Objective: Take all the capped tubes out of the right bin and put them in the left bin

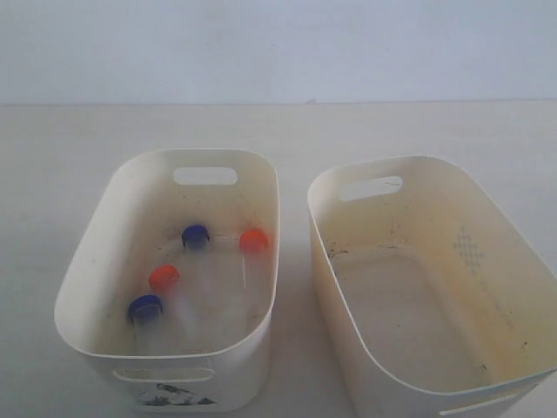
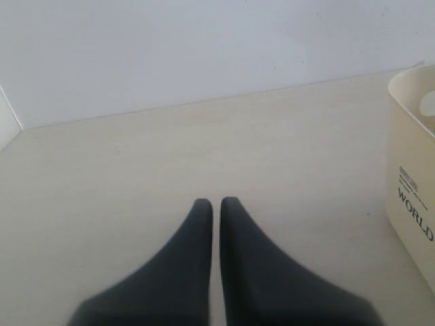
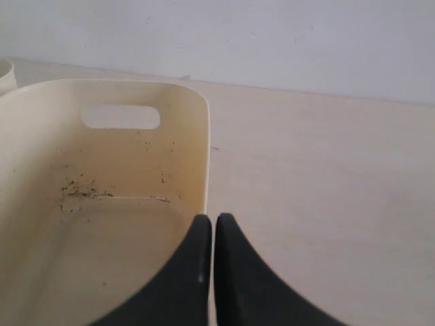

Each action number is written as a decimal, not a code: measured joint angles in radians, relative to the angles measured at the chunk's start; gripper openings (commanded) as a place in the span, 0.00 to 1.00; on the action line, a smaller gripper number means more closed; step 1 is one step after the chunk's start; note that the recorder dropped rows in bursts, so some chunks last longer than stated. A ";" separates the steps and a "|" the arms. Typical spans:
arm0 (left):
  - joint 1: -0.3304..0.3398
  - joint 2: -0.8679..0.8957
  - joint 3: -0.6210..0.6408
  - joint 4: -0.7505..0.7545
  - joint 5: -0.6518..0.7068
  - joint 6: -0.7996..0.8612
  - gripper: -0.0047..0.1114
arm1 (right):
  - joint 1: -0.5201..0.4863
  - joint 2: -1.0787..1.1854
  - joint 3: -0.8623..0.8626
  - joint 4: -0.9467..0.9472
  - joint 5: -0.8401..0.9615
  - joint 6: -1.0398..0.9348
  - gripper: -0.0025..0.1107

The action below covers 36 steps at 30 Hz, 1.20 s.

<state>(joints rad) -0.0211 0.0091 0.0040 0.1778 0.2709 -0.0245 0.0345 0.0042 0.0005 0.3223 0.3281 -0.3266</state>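
Four capped tubes (image 1: 196, 235) lie inside the left bin (image 1: 91, 261), two with blue caps and two with orange-red, spread over its speckled floor. The right bin (image 1: 513, 287) stands just beside it on the surface (image 1: 287, 122). Your left end effector (image 2: 216, 204) is clenched, gripping nothing, near the left bin's printed wall. Your right end effector (image 3: 212, 221) is clenched too, at the right bin's rim.

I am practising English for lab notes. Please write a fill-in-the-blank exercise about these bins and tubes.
1. The left bin holds ___ capped tubes.
2. The right bin, with the dotted diamond mark, is ___.
3. The number of blue caps is ___.
Missing words: four; empty; two.
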 measured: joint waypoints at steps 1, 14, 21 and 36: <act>0.000 0.000 0.000 0.000 0.000 0.000 0.08 | -0.002 0.000 0.000 0.000 0.005 0.008 0.03; 0.000 0.000 0.000 0.000 0.000 0.000 0.08 | -0.002 0.000 0.000 -0.095 0.024 0.163 0.03; 0.000 0.000 0.000 0.000 0.000 0.000 0.08 | -0.002 0.000 0.000 -0.192 0.024 0.271 0.03; 0.000 0.000 0.000 0.000 0.000 0.000 0.08 | -0.002 0.000 0.000 -0.196 0.024 0.282 0.03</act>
<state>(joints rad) -0.0211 0.0091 0.0040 0.1778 0.2709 -0.0245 0.0328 0.0042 0.0006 0.1263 0.3523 -0.0449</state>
